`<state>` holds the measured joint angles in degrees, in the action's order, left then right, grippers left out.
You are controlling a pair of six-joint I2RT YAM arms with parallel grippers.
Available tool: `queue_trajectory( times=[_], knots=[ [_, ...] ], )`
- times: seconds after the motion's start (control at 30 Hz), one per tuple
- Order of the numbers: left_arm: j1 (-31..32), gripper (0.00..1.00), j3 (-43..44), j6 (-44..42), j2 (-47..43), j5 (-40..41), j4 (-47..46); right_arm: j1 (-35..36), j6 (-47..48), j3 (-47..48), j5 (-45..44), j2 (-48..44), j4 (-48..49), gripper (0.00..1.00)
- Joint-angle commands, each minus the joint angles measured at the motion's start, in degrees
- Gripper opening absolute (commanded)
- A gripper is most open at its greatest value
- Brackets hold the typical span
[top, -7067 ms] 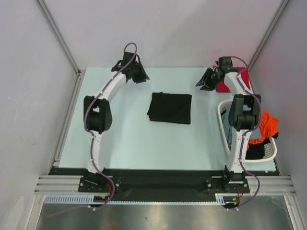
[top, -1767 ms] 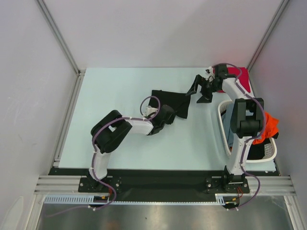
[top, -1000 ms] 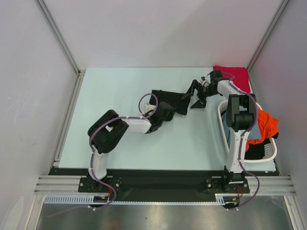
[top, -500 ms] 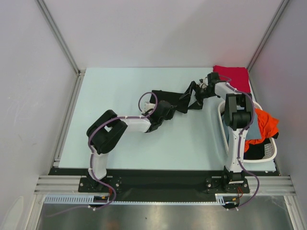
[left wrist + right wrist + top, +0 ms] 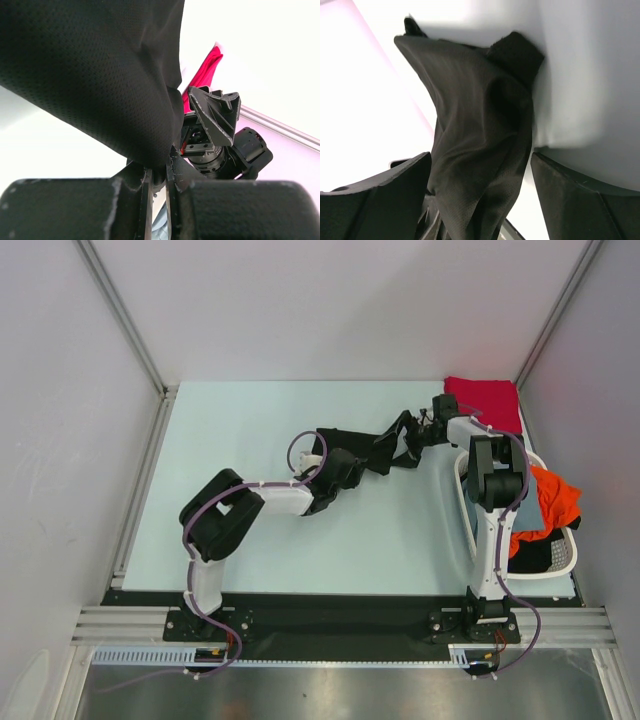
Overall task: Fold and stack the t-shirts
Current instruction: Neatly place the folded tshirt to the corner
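Note:
The black t-shirt (image 5: 352,443) is rumpled and partly lifted mid-table. My left gripper (image 5: 343,473) is shut on its near edge; the left wrist view shows the cloth (image 5: 100,75) pinched in the gripper (image 5: 159,172). My right gripper (image 5: 401,445) is open at the shirt's right edge, and the right wrist view shows the cloth (image 5: 480,125) hanging between the spread fingers (image 5: 570,200). A folded red t-shirt (image 5: 485,400) lies at the back right corner, behind the right gripper; it also shows in the left wrist view (image 5: 205,72).
A white perforated basket (image 5: 462,502) stands at the right edge beside the right arm, with an orange t-shirt (image 5: 558,502) draped over its far rim and dark cloth (image 5: 535,555) inside. Metal frame posts rise at the table's back corners.
The left arm swung from back left to the black shirt and closed on its near edge. The right gripper left the red shirt and moved left onto the black shirt's right edge, which is now rumpled.

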<state>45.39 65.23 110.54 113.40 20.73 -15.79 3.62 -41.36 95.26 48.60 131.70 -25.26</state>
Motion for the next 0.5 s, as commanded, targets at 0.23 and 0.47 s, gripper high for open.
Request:
queue_trajectory(
  times=[0.23,0.47],
  knots=[
    [-0.6,0.0,1.4,-0.8,-3.8,0.2,-1.9,-0.1,0.0,2.6,-3.7,3.7,1.9,0.82],
    [-0.6,0.01,0.6,-0.8,-4.2,-0.1,-2.1,-0.2,2.2,6.1,-6.0,5.3,1.6,0.69]
  ],
)
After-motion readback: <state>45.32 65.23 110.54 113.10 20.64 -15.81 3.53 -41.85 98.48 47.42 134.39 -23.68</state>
